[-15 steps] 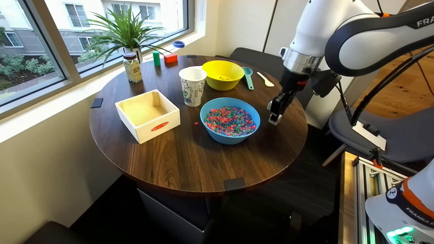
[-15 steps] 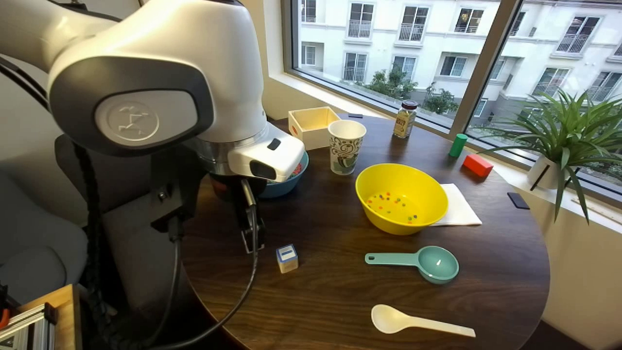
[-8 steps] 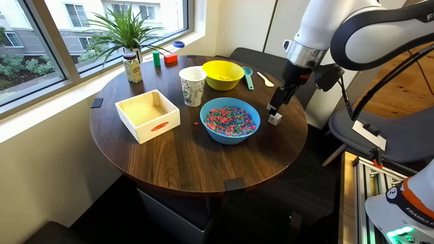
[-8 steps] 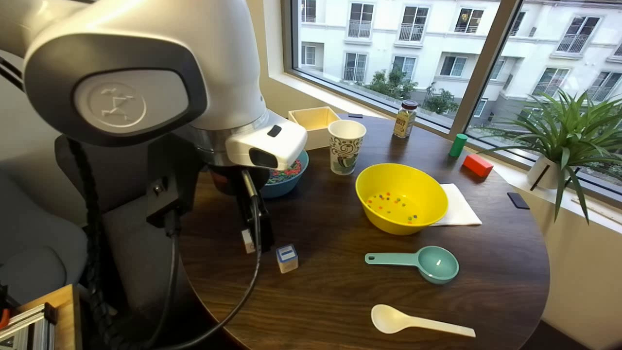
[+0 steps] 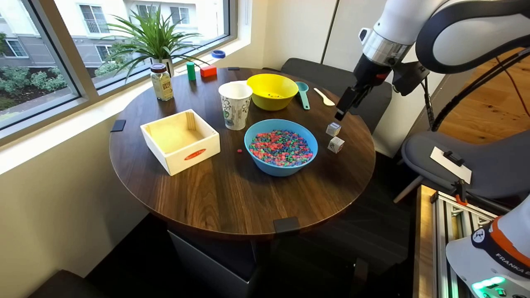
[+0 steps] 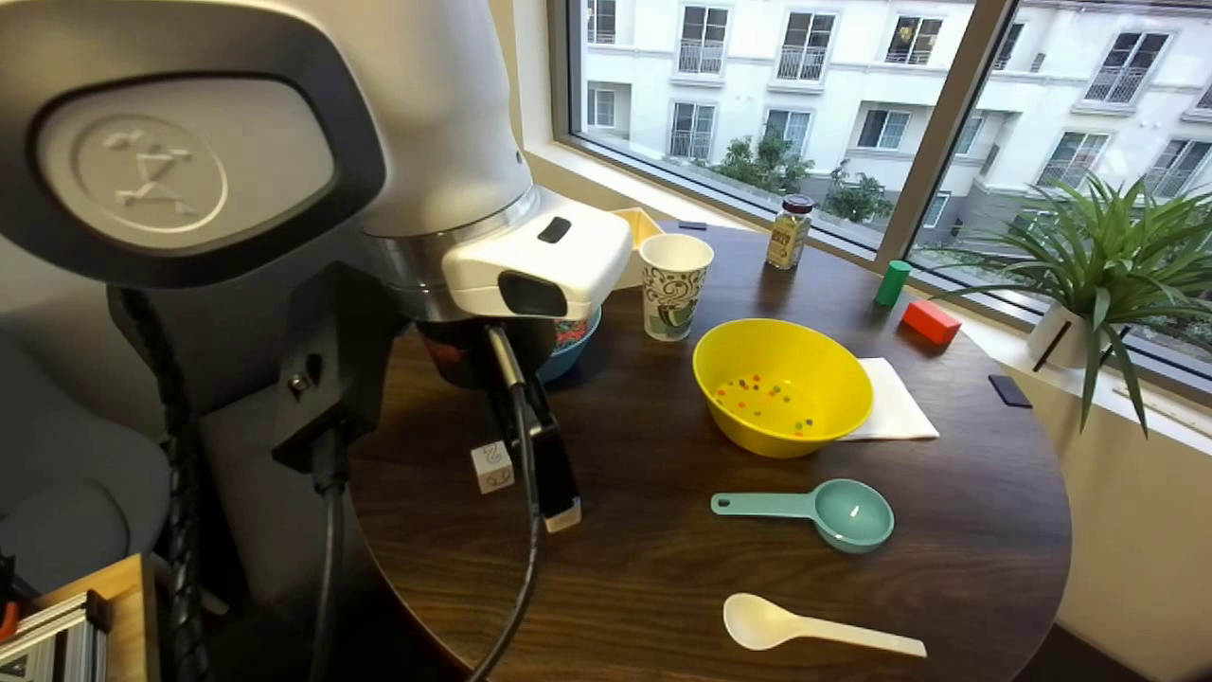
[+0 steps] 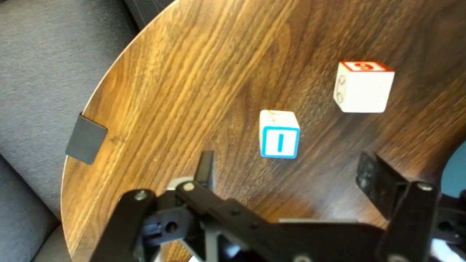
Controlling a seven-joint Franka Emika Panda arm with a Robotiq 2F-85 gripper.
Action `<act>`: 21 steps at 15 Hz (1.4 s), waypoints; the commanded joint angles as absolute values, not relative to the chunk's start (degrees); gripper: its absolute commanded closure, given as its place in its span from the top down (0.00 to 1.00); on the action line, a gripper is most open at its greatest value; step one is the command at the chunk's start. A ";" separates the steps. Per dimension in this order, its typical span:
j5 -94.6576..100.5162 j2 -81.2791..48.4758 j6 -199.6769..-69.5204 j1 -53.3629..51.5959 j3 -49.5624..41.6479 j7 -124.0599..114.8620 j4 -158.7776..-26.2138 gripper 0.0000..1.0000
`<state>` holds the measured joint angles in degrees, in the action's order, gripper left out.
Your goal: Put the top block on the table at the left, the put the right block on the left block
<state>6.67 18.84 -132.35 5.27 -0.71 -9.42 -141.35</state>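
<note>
Two small pale cube blocks rest apart on the dark round table [image 5: 223,198]. In the wrist view, the block with a blue-framed "I" [image 7: 279,140] lies just beyond the fingertips, nearly centred between them. The block with a red-edged top [image 7: 366,87] sits farther up and to the right. An exterior view shows the blue-framed block [image 5: 333,128] beside the red-edged block [image 5: 336,145]. My gripper [image 7: 286,168] is open, raised over the blue-framed block, with nothing held. In an exterior view a finger mostly covers that block, while the red-edged block [image 6: 492,467] shows.
A blue bowl [image 5: 258,159] of beads stands close to the blocks. Farther off are a yellow bowl [image 6: 729,426], a paper cup [image 5: 235,109], a wooden tray [image 5: 186,155], a teal scoop [image 6: 852,516], a cream spoon [image 6: 824,630] and a jar [image 5: 162,85].
The gripper was down around the red-edged block a second ago. It has opened, let go, lifted and shifted over the blue-framed block, leaving the red-edged one on the table.
</note>
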 commanded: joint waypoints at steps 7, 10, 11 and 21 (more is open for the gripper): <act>6.39 14.68 -138.52 5.29 -1.36 -8.53 -142.63 1.00; 6.13 13.37 -140.18 5.33 -1.46 -8.70 -142.58 1.00; 5.94 12.96 -140.57 5.30 -1.53 -8.61 -142.52 1.00; 3.71 9.94 -141.60 4.80 -1.81 -7.70 -142.19 0.73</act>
<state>5.27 10.70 -140.06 5.48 -1.16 -8.96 -141.76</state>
